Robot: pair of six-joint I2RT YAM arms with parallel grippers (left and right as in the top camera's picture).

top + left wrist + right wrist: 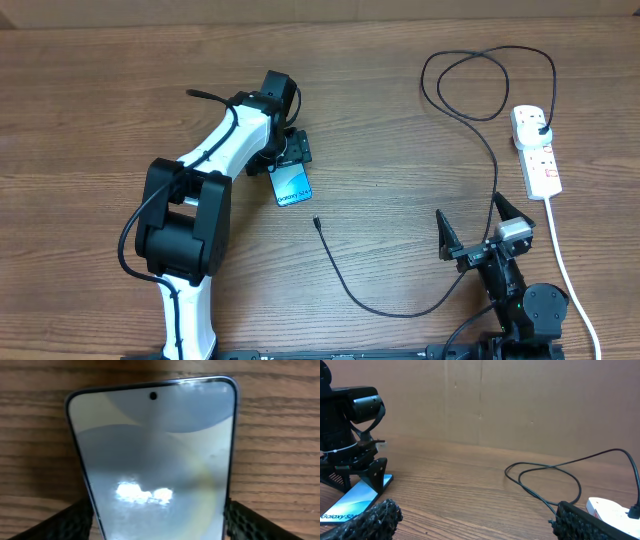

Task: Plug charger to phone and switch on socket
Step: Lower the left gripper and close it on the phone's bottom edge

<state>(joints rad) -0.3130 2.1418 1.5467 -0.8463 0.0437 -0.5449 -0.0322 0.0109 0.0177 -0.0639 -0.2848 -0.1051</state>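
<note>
The phone [291, 186] lies on the wood table with its light screen up and fills the left wrist view [155, 460]. My left gripper [289, 158] stands over its far end, one finger against each long edge, closing on it [159, 522]. The charger's connector tip [316, 223] lies loose on the table just right of the phone. Its thin black cable loops to the back, and its plug [541, 128] sits in the white socket [538, 165]. My right gripper [473, 230] is open and empty near the front right [477, 520]. In the right wrist view, the phone [355, 502] and socket [612, 509] show.
The socket's white cord [570, 275] runs along the right side toward the front edge. The black cable loop [506, 472] lies on the table ahead of my right gripper. A brown wall stands behind the table.
</note>
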